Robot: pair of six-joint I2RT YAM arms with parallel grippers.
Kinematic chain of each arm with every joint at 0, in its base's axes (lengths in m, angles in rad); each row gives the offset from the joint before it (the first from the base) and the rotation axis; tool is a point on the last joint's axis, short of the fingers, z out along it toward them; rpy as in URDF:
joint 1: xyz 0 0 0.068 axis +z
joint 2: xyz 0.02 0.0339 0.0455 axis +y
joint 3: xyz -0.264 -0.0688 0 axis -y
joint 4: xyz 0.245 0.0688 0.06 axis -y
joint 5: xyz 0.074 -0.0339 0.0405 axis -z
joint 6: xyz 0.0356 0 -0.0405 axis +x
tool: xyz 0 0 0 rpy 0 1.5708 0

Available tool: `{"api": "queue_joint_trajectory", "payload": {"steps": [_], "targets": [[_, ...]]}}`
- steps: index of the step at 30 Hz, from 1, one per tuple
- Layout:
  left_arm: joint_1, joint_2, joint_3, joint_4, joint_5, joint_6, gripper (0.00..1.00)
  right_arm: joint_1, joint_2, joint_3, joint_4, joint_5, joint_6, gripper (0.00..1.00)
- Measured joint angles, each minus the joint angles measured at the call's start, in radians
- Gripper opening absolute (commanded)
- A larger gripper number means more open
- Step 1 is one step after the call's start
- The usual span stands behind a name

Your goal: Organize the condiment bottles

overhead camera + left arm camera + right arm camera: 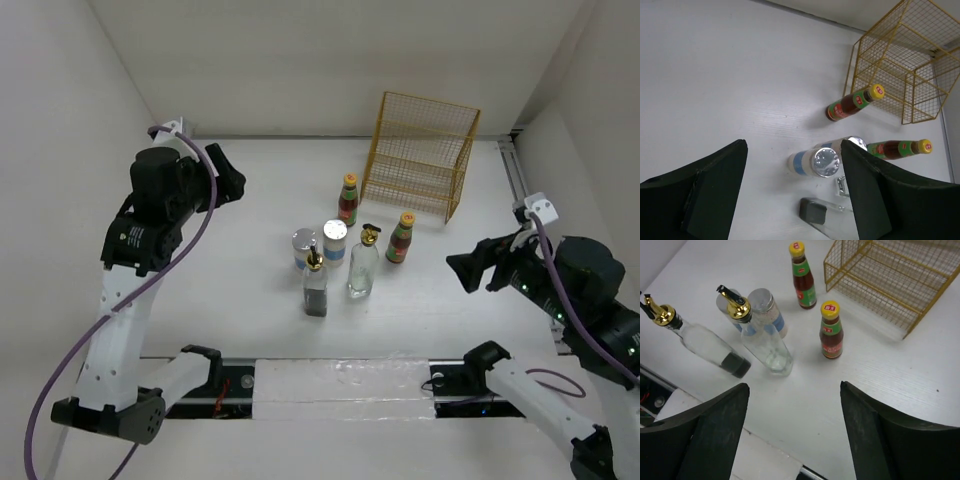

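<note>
Six condiment bottles stand in a cluster mid-table. There are two red bottles with yellow caps (348,198) (402,238). There are two white blue-banded cylinders with silver lids (334,241) (304,247). There are two clear glass bottles with gold spouts, one dark at the bottom (315,283), one clear (364,263). My left gripper (228,180) is open and empty, raised left of the cluster. In its view (792,145) a cylinder (815,161) lies between the fingers, far below. My right gripper (462,268) is open and empty, raised right of the cluster, looking down on the table (794,387).
A yellow wire rack (420,155) stands at the back right, just behind the red bottles; it also shows in the left wrist view (900,60) and the right wrist view (895,275). White walls enclose the table on three sides. A rail runs along the near edge (340,380).
</note>
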Motion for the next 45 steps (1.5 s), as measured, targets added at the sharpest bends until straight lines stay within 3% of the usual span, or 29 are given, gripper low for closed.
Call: {"api": "queue_joint_trajectory", "payload": {"steps": [1, 2, 4, 5, 7, 8, 10, 11, 12, 14, 16, 18, 19, 22, 33, 45], "targets": [[0.000, -0.004, -0.001, 0.009, 0.005, -0.001, 0.71, 0.000, 0.003, -0.020, 0.010, -0.015, 0.002, 0.72], [0.000, -0.005, -0.002, 0.015, 0.013, -0.001, 0.71, 0.000, 0.008, -0.037, 0.021, -0.028, 0.001, 0.52], [0.000, -0.003, -0.003, 0.030, 0.034, -0.001, 0.64, 0.000, 0.017, -0.068, 0.040, -0.053, -0.001, 0.30], [0.000, -0.001, -0.005, 0.039, 0.044, -0.002, 0.60, 0.000, 0.023, -0.079, 0.051, -0.064, 0.000, 0.12], [0.000, 0.003, -0.015, 0.068, 0.071, -0.007, 0.39, 0.000, 0.033, -0.106, 0.082, -0.082, -0.006, 0.01], [0.000, 0.005, -0.021, 0.080, 0.084, -0.011, 0.26, 0.000, 0.037, -0.119, 0.095, -0.089, -0.007, 0.01], [0.000, 0.013, -0.028, 0.105, 0.111, -0.019, 0.00, 0.000, 0.044, -0.148, 0.122, -0.097, -0.013, 0.13], [0.000, 0.017, -0.029, 0.116, 0.122, -0.024, 0.00, 0.000, 0.048, -0.160, 0.137, -0.097, -0.017, 0.25], [0.000, 0.023, -0.029, 0.125, 0.130, -0.025, 0.00, 0.000, 0.050, -0.171, 0.155, -0.098, -0.018, 0.51], [0.000, 0.032, -0.029, 0.137, 0.141, -0.030, 0.00, 0.000, 0.055, -0.197, 0.192, -0.107, -0.032, 0.68], [0.000, 0.043, -0.029, 0.143, 0.143, -0.032, 0.18, 0.000, 0.059, -0.229, 0.226, -0.129, -0.045, 0.78], [-0.004, 0.055, -0.029, 0.143, 0.140, -0.039, 0.32, 0.001, 0.056, -0.276, 0.271, -0.151, -0.055, 0.81], [-0.007, 0.062, -0.029, 0.143, 0.134, -0.043, 0.44, 0.005, 0.054, -0.303, 0.294, -0.161, -0.058, 0.83], [-0.021, 0.082, -0.029, 0.142, 0.111, -0.051, 0.52, 0.037, 0.050, -0.378, 0.356, -0.189, -0.065, 0.86], [-0.030, 0.126, -0.028, 0.143, 0.077, -0.057, 0.52, 0.232, 0.259, -0.394, 0.584, -0.185, -0.122, 0.86], [-0.030, 0.163, -0.021, 0.156, 0.069, -0.058, 0.52, 0.243, 0.371, -0.396, 0.793, -0.145, -0.130, 0.78]]}}
